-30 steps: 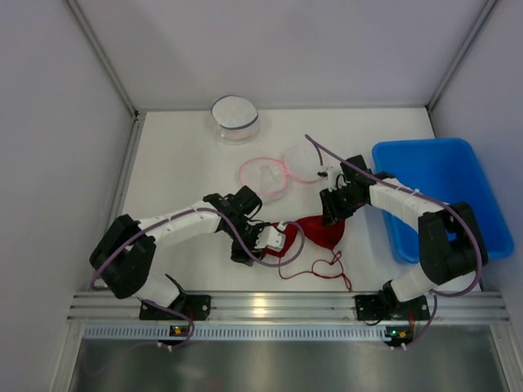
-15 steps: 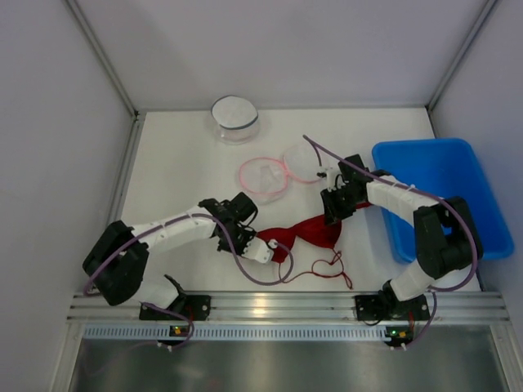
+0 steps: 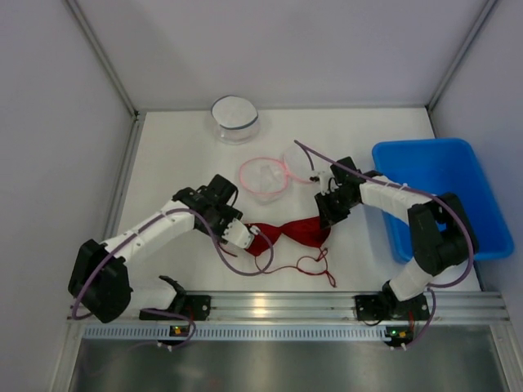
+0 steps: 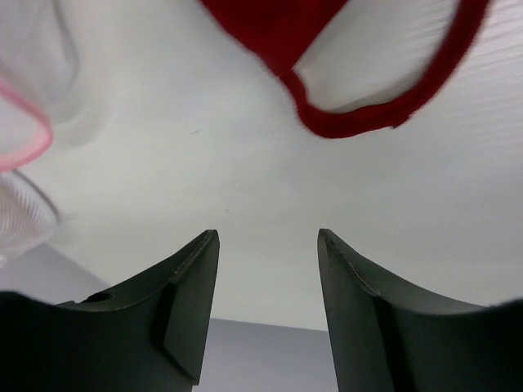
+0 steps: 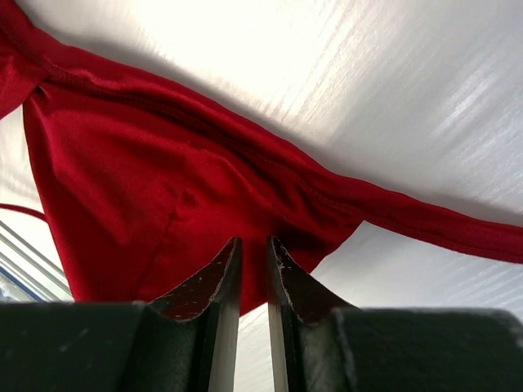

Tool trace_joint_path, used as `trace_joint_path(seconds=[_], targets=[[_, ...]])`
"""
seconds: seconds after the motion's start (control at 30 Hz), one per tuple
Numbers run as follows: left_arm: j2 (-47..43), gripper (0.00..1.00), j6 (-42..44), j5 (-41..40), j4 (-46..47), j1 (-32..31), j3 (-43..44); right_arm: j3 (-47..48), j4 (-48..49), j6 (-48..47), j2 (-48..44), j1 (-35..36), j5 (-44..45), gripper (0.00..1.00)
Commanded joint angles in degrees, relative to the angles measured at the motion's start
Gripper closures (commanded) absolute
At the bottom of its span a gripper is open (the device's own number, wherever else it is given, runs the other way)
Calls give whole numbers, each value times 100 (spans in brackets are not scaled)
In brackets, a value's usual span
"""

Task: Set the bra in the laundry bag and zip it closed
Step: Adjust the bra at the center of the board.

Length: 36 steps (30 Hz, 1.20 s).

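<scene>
The red bra (image 3: pixel 294 234) lies stretched out flat on the white table between my two grippers, its thin straps (image 3: pixel 309 265) trailing toward the near edge. My left gripper (image 3: pixel 243 234) is at the bra's left end; in the left wrist view it (image 4: pixel 268 233) stands open and holds nothing, with the bra's strap loop (image 4: pixel 368 122) just beyond its tips. My right gripper (image 3: pixel 325 216) is at the bra's right cup; its jaws (image 5: pixel 253 239) are nearly together on the edge of the red fabric (image 5: pixel 139 188). The pink-rimmed mesh laundry bag (image 3: pixel 263 175) lies open behind the bra.
A blue bin (image 3: pixel 470 175) stands at the right, close to my right arm. A round clear container (image 3: pixel 235 119) stands at the back. The bag's second mesh half (image 3: pixel 298 157) lies by my right wrist. The bag's pink rim (image 4: pixel 20 139) shows behind and to the right of my left gripper.
My left gripper shut on the bra's left end, pulled it left so the bunched bra stretched out, then opened and let go. The right jaws narrowed on the right cup.
</scene>
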Motion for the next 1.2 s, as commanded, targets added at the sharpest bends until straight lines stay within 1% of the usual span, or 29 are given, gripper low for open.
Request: trace_joint_path(seconds=[0.0,0.03,0.07,0.1,0.17,0.2,0.27,0.3,0.37,0.4,0.47,0.5,0.6,0.67,0.73,0.8,0.83,0.97,1.03,1.07,1.1,1.13,1.17], targets=[[64,42,-188,-227,586,239,411,324,122,25,89,99,11,82],[134,42,-409,-174,614,352,551,315,104,17,81,99,55,82],[204,42,-707,52,588,432,831,298,104,8,81,99,220,82],[309,43,-1258,220,518,502,982,263,113,-1,37,91,318,83],[389,44,-1666,868,159,827,1176,157,148,16,-51,82,546,84],[442,44,-2129,1003,105,1002,1255,174,87,8,-60,47,608,85],[512,45,-2702,1266,52,1153,1273,201,43,17,-95,12,784,87],[643,45,-3262,1328,25,1258,1300,201,25,34,-104,-23,828,88],[810,45,-3784,1452,-54,1338,1317,192,-2,61,-165,-50,907,89],[907,45,-4195,1661,-211,1416,1361,183,-1,61,-192,-67,908,89],[1171,45,-4496,1917,-405,1478,1423,174,7,69,-218,-76,855,89],[1224,46,-4533,2283,-528,1531,1432,166,25,78,-227,-85,829,89],[1312,43,-4506,2752,-626,1532,1265,87,86,104,-367,-111,662,84],[1391,43,-4498,2771,-625,1496,1089,78,113,122,-542,-138,478,76],[1426,43,-4507,2779,-643,1391,993,43,174,201,-701,-234,241,70],[1462,42,-4516,2814,-643,1286,861,34,262,280,-938,-339,91,68],[1453,42,-4507,2823,-652,1250,826,34,306,333,-1026,-366,-49,63],[1584,41,-4647,2561,-634,970,597,148,394,351,-1290,-507,-138,60],[1786,45,-4761,2394,-556,872,553,218,394,351,-1308,-594,-164,59],[1891,47,-4979,2053,-355,872,544,236,377,359,-1291,-604,-173,59],[1962,51,-5060,1780,-266,872,527,288,350,351,-1273,-621,-182,59],[2145,60,-5121,1508,-187,872,518,306,307,325,-1264,-647,-208,59],[2217,65,-5183,1070,-47,881,518,306,297,316,-1247,-656,-209,59]])
